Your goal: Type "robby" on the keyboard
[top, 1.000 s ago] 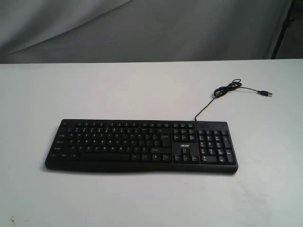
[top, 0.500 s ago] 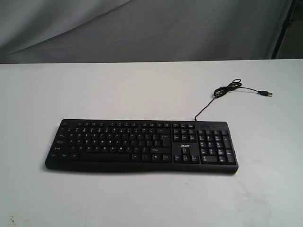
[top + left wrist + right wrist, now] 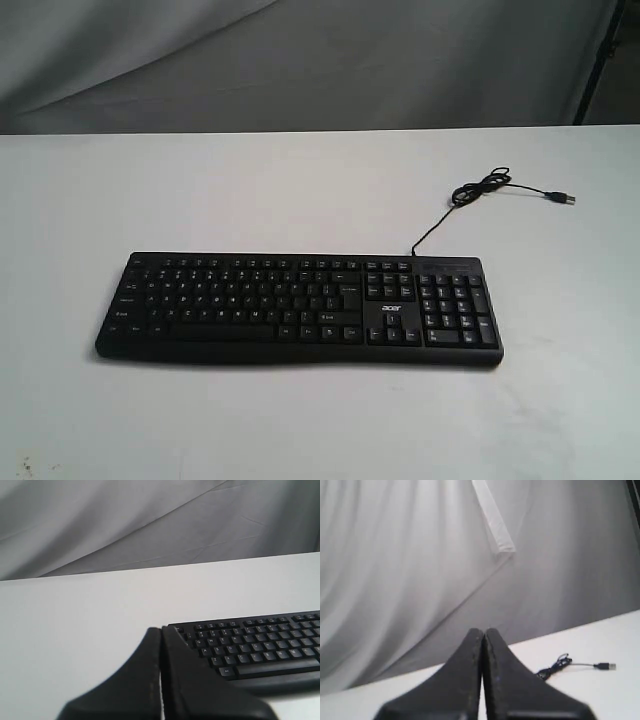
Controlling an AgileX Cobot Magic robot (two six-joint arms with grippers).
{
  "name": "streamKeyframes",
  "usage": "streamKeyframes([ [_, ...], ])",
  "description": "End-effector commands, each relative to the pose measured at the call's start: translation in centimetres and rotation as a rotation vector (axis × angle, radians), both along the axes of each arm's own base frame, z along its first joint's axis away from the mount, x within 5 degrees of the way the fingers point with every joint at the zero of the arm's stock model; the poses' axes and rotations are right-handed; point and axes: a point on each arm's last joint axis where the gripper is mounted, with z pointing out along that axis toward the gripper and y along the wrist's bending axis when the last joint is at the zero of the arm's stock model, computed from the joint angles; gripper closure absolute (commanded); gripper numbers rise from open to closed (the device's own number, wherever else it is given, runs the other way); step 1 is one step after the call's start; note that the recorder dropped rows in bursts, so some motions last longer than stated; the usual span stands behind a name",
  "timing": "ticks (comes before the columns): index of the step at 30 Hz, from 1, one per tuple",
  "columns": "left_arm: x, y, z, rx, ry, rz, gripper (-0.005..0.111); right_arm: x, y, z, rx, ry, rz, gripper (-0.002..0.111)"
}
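At left, shows the left gripper (image 3: 161, 628) pinched fully closed on nothing, near the keyboard's left end but off the keys; across the middle of the white table (image 3: 300, 190), shows the keyboard (image 3: 298, 308) lying flat and square, number pad to the right; behind its right rear corner, traces the thin cable (image 3: 470, 195) to a loose USB plug (image 3: 566, 199); at right, shows the right gripper (image 3: 483, 630) likewise pressed closed and empty, away from the keys. Risks, by judgement, striking two neighbouring keys with blunt joined tips; risks shoving the unanchored keyboard with a slanted push.
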Motion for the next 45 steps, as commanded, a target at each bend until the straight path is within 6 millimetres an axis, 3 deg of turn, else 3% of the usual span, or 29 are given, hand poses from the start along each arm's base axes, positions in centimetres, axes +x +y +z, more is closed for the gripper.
streamKeyframes([
  [1,0.0,0.0,-0.1,0.001,-0.005,-0.006,0.107,2.8,1.2,-0.2,-0.083,0.205,0.089,0.108],
  [4,0.0,0.0,-0.1,0.001,-0.005,-0.006,0.107,4.7,3.9,-0.9,-0.213,0.324,0.279,0.108],
  [10,0.0,0.0,-0.1,0.001,-0.005,-0.006,0.107,7.3,10.4,1.0,-0.507,0.429,0.616,0.108],
  [16,0.0,0.0,-0.1,0.001,-0.005,-0.006,0.107,11.0,15.4,2.7,-0.720,0.446,0.729,0.108],
  [26,0.0,0.0,-0.1,0.001,-0.005,-0.006,0.107,16.7,21.8,-0.1,-0.995,0.505,0.953,0.108],
  [38,0.0,0.0,-0.1,0.001,-0.005,-0.006,0.107,23.2,29.2,-4.2,-1.056,0.495,1.141,0.108],
  [45,0.0,0.0,-0.1,0.001,-0.005,-0.006,0.107,26.1,32.2,-6.6,-1.080,0.491,1.200,0.108],
])
